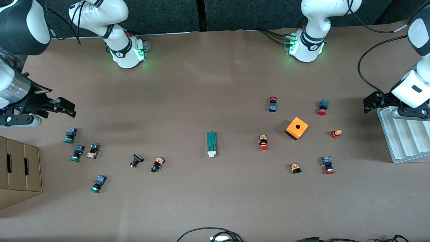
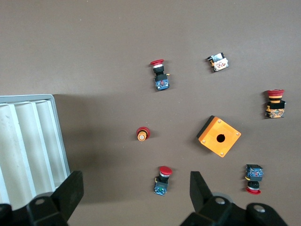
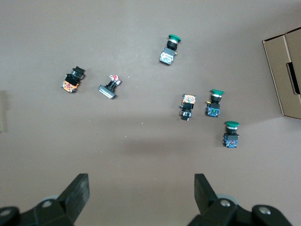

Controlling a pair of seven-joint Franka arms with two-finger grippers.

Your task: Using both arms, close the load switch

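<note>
Orange box [image 1: 297, 128], pushbuttons (scattered), perhaps tray [image 1: 403, 134]

No readable text, labels, brands or numbers on anything shown

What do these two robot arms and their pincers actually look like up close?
Both arms, the left arm and the right arm, are glossy white with rounded joints, black bands and green-lit bases; black cables trail from them. The left gripper and right gripper are black, each with two blunt, wedge-shaped fingers on a body with round silver screws.
</note>
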